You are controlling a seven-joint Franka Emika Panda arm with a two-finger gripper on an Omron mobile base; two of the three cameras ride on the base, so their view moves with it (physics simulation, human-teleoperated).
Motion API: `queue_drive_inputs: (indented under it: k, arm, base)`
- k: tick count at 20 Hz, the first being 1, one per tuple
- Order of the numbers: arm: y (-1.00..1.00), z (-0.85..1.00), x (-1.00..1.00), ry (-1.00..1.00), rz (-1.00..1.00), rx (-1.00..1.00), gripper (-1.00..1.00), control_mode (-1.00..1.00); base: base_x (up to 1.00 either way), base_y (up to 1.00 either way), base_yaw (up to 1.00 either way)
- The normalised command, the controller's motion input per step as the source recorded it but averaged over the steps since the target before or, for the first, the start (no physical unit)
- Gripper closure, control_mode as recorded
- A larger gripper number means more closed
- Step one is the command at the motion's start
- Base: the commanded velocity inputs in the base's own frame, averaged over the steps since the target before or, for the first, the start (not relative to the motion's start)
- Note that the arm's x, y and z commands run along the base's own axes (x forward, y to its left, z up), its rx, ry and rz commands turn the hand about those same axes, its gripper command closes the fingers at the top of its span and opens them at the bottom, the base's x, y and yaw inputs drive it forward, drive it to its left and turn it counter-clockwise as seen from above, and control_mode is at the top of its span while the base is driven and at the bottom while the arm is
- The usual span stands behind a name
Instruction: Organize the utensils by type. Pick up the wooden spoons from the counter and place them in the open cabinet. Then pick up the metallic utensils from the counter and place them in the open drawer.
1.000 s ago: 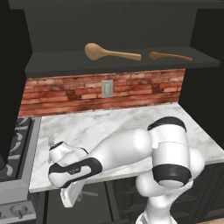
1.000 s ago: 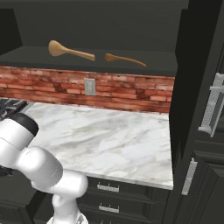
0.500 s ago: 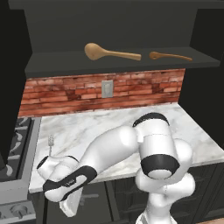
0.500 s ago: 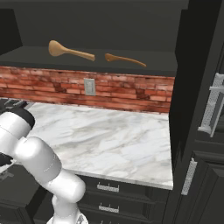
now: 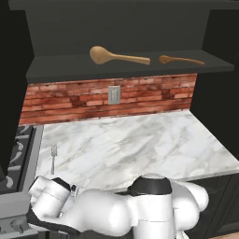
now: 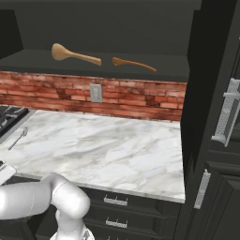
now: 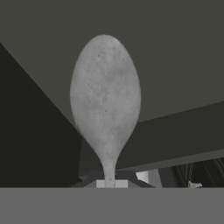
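Since a second ago the arm has swung down and left, its wrist now below the counter's (image 5: 140, 144) front edge by the stove; nothing on the counter or shelf has shifted.

Jaws are clamped on the handle of the metal spoon (image 7: 105, 105); its grey bowl stands straight out ahead of the hand, over dark grey surfaces that look like the open drawer (image 7: 175, 65), though I cannot tell for certain.

Both wooden spoons, large (image 5: 116, 56) and small (image 5: 179, 59), lie on the open cabinet (image 5: 130, 65) shelf, well apart. The fork (image 5: 53, 156) lies on the counter near its left edge, beside the stove.

Risks, as I judge them:
- The grip sits at the handle's narrow neck, just below the bowl, so the spoon could pivot or slip if the wrist turns sharply.
- Letting go before the bowl is truly over the drawer interior would drop it on the rim or floor.
- The arm is folded low and tight against the cupboards; a wide swing out could clip the drawer front or counter edge.
- The fork sits close to the stove; a sloppy approach could push it off the marble.
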Motion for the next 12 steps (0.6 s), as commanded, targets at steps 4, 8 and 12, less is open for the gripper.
queue_drive_inputs:
  k: [4,8,12]
  arm:
    - [0.01,-0.18,0.1,-0.17,0.03,0.0,1.0,-1.0]
    - [0.0,-0.2,0.0,-0.25,0.02,0.03,1.0,-1.0]
    - [0.0,-0.12,0.0,-0.24,0.0,0.11,1.0,-1.0]
  base:
    - [0.0,0.0,0.0]
    - [0.0,0.0,0.0]
    - [0.0,0.0,0.0]
